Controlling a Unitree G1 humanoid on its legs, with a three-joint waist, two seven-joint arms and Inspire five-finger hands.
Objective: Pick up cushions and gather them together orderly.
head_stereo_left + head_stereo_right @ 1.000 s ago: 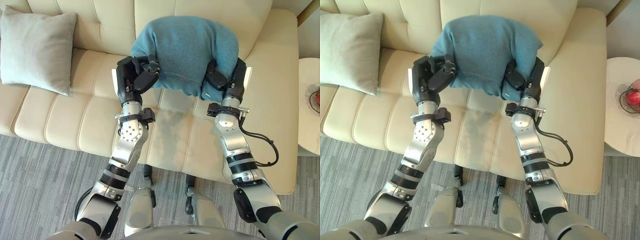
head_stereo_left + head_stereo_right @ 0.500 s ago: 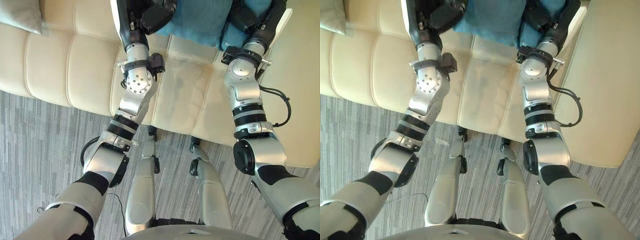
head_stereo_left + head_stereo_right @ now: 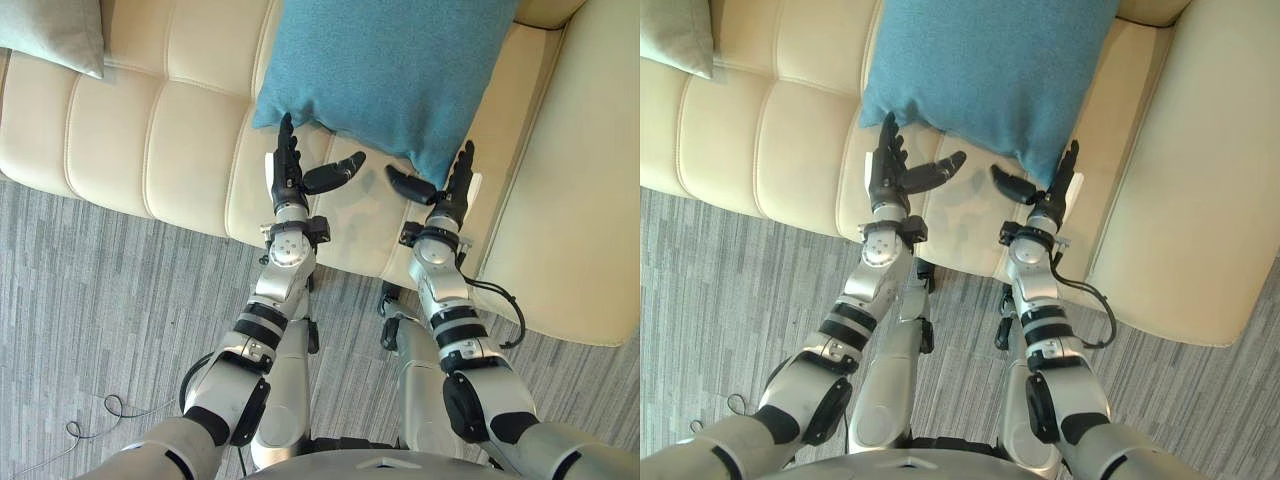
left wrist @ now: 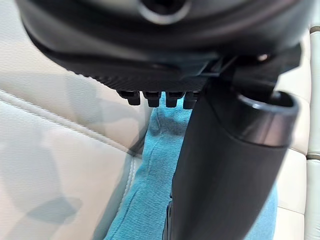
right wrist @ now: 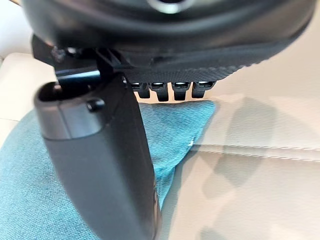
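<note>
A teal cushion lies flat on the cream sofa's seat, its near edge toward me. My left hand is open just off the cushion's near left corner, fingers straight, thumb spread toward the middle. My right hand is open below the near right corner, its thumb pointing inward. Neither hand holds the cushion. The left wrist view shows the teal cushion past the thumb, and the right wrist view shows the cushion's corner. A grey cushion rests at the sofa's far left.
The sofa's right armrest rises beside my right hand. Grey patterned carpet covers the floor in front of the sofa. Bare seat lies between the two cushions.
Both hands let go of the teal cushion and opened; it now lies flat on the seat. The hands drew back to its near edge. The camera has shifted.
</note>
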